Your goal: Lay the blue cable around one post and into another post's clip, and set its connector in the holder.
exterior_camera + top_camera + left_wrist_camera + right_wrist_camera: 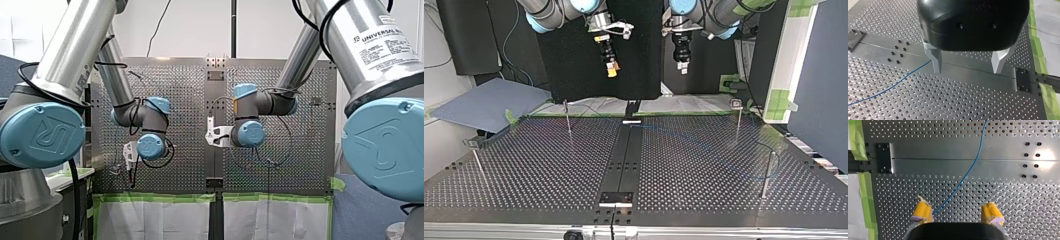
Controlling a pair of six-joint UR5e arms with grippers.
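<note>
Left gripper [967, 71]: metal fingers spread wide, nothing between them, hovering above perforated table [960, 100]. Right gripper [956, 210]: yellow pads [923, 210] apart, empty, likewise raised. Blue cable [973, 162] lies loose on table, passing under right gripper close beside one pad. In top view it runs across right half toward near-right post [767, 174].

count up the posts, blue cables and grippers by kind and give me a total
posts: 4
blue cable: 1
grippers: 2 (left gripper, right gripper)
total: 7
</note>
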